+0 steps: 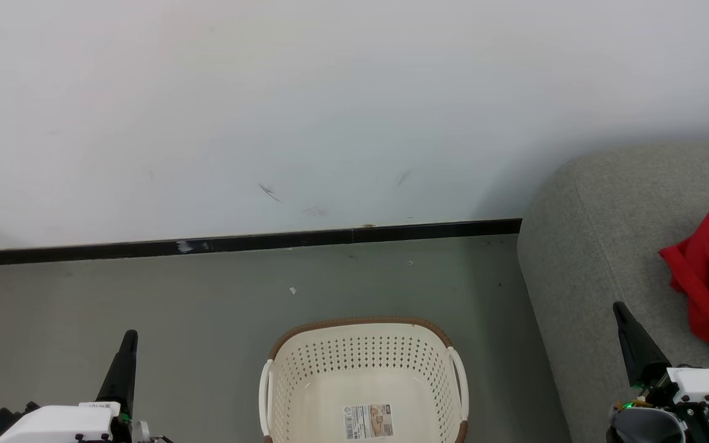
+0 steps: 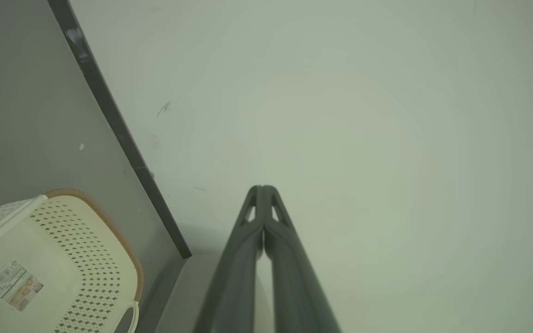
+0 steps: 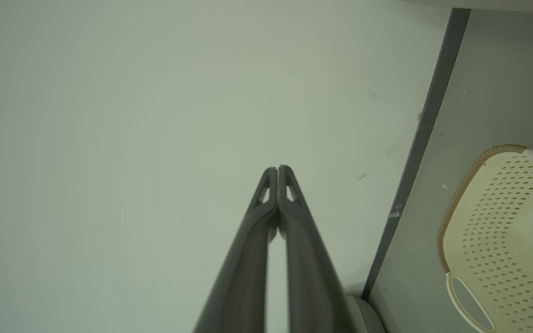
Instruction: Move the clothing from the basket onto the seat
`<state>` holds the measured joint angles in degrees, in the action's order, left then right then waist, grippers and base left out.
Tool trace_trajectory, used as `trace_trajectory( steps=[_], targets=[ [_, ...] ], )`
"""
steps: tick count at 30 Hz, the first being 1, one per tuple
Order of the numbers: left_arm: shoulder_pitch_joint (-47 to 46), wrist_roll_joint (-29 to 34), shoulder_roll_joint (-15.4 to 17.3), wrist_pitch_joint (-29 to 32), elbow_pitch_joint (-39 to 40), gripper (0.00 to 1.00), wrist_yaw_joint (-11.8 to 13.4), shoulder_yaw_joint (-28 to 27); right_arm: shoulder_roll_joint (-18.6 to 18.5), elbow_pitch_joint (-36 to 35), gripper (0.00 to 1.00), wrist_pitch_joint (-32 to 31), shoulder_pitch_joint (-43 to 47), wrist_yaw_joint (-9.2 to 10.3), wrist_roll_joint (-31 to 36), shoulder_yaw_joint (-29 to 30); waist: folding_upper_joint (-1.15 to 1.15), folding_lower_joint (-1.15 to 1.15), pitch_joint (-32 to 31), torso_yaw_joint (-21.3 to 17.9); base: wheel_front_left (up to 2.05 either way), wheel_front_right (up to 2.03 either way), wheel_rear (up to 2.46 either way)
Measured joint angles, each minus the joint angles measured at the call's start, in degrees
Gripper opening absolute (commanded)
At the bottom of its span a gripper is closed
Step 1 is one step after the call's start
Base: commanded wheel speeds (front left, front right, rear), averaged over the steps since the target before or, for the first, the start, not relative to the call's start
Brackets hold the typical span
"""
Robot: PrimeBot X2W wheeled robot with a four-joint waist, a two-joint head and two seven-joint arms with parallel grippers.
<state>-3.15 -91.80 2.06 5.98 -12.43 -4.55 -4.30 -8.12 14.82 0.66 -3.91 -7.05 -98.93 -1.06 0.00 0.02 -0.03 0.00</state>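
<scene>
Clothing point(image 1: 708, 277): red heap on the seat point(image 1: 576, 258), right of the basket point(image 1: 364, 363). Basket: holds just a label sticker point(image 1: 368, 421) (near end cut off). Left gripper point(image 2: 263, 188), right gripper point(image 3: 277, 169): flanking the basket, fingers pressed together, holding nothing. Transfer appears complete.

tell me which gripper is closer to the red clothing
The right gripper: it shows over the grey sofa cushion, just left of the red clothing. The left gripper is over the floor, on the far side of the basket.
</scene>
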Motion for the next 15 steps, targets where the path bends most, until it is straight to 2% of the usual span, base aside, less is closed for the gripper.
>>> trace_trajectory(
  steps=[15],
  targets=[
    [0.0,0.0,0.0,0.0,-0.2,0.0,-0.1,0.0,0.0,0.1,0.0,0.0,0.0,0.0,0.0,0.0,0.0,0.0,0.0,0.0,0.0,0.0,0.0]
  ],
)
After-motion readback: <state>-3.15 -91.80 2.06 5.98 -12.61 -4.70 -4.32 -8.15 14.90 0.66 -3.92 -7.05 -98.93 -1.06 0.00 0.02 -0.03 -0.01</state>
